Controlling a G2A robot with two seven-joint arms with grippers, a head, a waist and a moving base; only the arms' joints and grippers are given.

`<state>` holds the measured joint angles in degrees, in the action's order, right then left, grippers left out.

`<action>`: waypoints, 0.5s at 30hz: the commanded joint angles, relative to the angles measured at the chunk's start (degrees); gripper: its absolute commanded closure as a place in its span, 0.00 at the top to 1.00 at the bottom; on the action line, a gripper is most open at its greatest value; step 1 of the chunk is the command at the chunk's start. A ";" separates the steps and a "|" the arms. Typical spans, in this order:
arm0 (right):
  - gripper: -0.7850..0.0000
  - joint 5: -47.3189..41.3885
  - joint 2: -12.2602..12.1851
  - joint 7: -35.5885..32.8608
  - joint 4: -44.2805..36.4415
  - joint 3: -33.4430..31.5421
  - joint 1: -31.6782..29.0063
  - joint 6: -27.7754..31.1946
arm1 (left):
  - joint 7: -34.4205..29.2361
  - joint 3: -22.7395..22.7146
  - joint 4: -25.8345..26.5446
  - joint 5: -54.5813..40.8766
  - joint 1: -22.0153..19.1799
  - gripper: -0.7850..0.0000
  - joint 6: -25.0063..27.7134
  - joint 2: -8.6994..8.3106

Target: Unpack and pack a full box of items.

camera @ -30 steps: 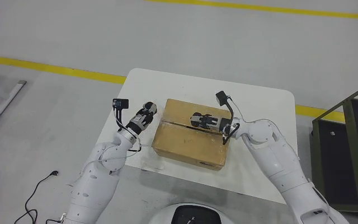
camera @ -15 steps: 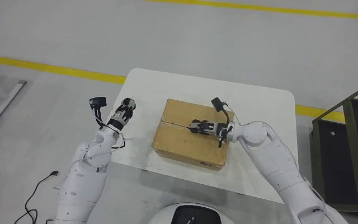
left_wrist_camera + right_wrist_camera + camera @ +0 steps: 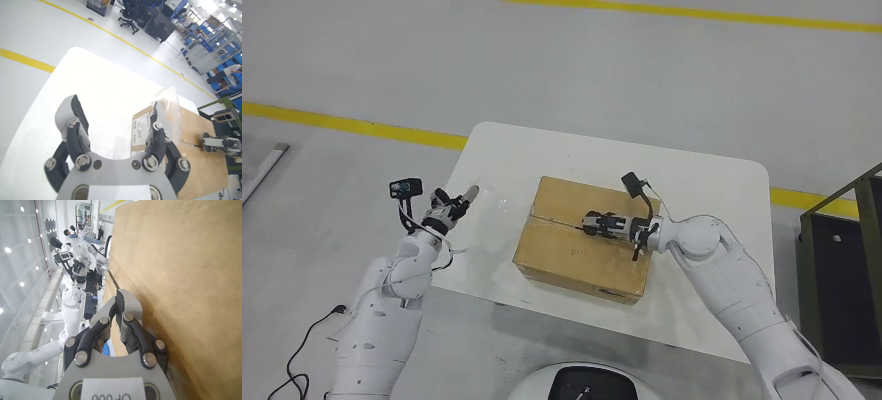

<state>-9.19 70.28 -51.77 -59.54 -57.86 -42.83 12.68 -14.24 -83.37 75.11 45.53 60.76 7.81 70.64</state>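
Big white table (image 3: pixel 712 180) sits mid-frame in the top view, and the brown box (image 3: pixel 572 255) lies at its centre with the flaps down. On the box lid, right at the seam, the right gripper (image 3: pixel 589 222) has its fingers pinched tight together. Over the table's left edge, well apart from the box, the left gripper (image 3: pixel 460 197) hangs with its jaws spread wide. A scrap of clear film (image 3: pixel 169 109) clings to one of its fingers.
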 commanded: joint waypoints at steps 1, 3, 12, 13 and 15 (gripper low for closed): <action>0.00 0.05 0.02 -0.14 0.00 0.00 0.08 -0.09 | -0.25 0.04 0.32 2.01 0.24 1.00 -2.97 -0.04; 0.00 0.16 0.07 -0.15 0.22 0.08 0.17 -0.11 | -0.42 0.22 0.85 6.95 0.62 1.00 -5.56 -0.30; 0.00 0.38 0.47 -0.16 1.79 0.77 0.81 -0.08 | -3.44 1.60 1.72 22.81 0.40 1.00 -9.71 -1.13; 0.00 0.37 0.50 -0.14 1.93 0.81 0.87 -0.02 | -3.77 1.71 1.67 24.23 0.32 1.00 -9.61 -1.22; 0.00 0.41 0.56 -0.07 2.22 0.83 1.00 0.01 | -4.68 1.90 1.71 27.50 -0.03 1.00 -8.81 -1.48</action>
<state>-8.82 70.82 -51.89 -57.45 -57.03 -41.89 12.70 -18.62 -81.51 76.78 70.94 60.90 -1.37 69.28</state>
